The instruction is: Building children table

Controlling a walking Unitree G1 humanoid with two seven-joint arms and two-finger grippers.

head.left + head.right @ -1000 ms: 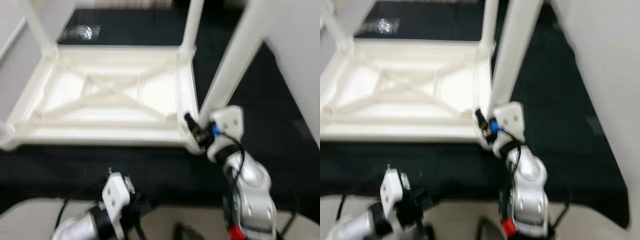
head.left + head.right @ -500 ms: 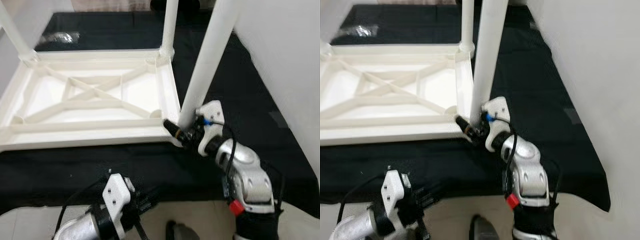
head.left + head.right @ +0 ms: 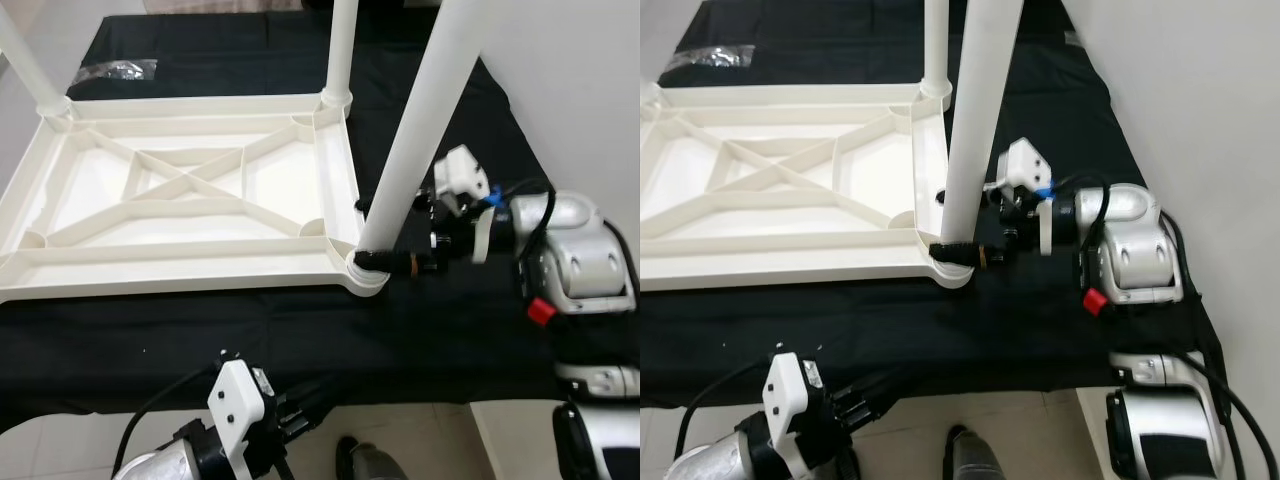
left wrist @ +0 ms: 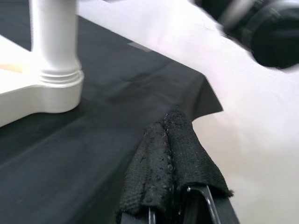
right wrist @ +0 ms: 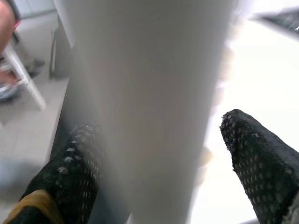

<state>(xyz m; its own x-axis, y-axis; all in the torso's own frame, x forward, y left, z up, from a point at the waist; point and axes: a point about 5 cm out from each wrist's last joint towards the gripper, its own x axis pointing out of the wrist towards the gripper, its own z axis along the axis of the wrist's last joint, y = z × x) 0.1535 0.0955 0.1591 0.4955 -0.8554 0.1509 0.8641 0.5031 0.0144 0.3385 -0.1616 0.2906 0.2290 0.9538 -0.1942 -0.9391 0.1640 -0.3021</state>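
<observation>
The white plastic children's table (image 3: 180, 200) lies upside down on a black cloth. Its near right leg (image 3: 415, 140) stands upright in the corner socket (image 3: 365, 272). My right gripper (image 3: 381, 236) reaches in from the right at the foot of that leg. It is open, with one finger (image 5: 70, 172) against the leg and the other finger (image 5: 254, 158) a small gap away. My left gripper (image 4: 168, 163) hangs low over the cloth's near edge, shut on nothing, and is seen in the left eye view at the bottom (image 3: 300, 400).
Two more legs (image 3: 340, 50) (image 3: 25, 60) stand at the far corners. A clear bag of small parts (image 3: 115, 70) lies on the black cloth (image 3: 200, 330) at the back left. A white wall (image 3: 580, 80) runs close on the right. Pale floor tiles (image 3: 420, 430) lie in front.
The camera view has shifted. My right arm has swung out to the right, and its gripper now meets the leg's foot from the side. The left arm stays low.
</observation>
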